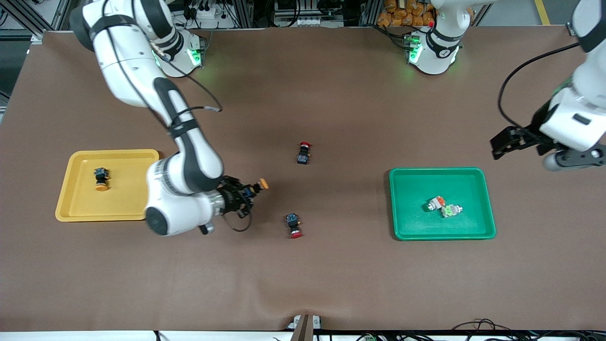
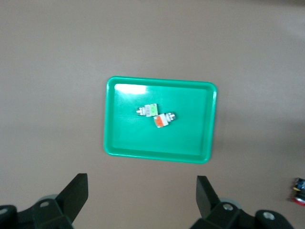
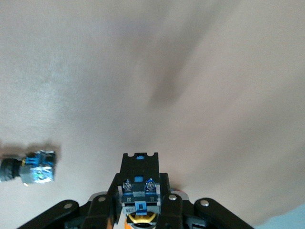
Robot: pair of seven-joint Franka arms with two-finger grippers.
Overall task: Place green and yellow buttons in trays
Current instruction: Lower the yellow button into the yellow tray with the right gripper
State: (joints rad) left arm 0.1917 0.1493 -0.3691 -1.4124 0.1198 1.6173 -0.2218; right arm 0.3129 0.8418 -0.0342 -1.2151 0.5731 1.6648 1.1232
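Observation:
My right gripper (image 1: 247, 192) is shut on a black-bodied button with a yellow-orange cap (image 1: 258, 186), held over the table between the yellow tray (image 1: 71, 199) and the middle. The right wrist view shows the button (image 3: 139, 188) clamped between the jaws (image 3: 139, 202). A like button (image 1: 100, 179) lies in the yellow tray. The green tray (image 1: 442, 171) holds two silvery buttons, one orange-capped (image 1: 436, 202), one green-capped (image 1: 452, 210). My left gripper (image 1: 503, 144) waits open and empty above the table by the green tray (image 2: 124, 138); its own view shows it (image 2: 142, 195) with both buttons (image 2: 148, 110) (image 2: 164, 119).
Two black-bodied red-capped buttons lie on the brown table mid-way: one (image 1: 303, 152) farther from the front camera, one (image 1: 294, 225) nearer. One black-bodied button shows in the right wrist view (image 3: 28, 168), and one at the edge of the left wrist view (image 2: 299, 190).

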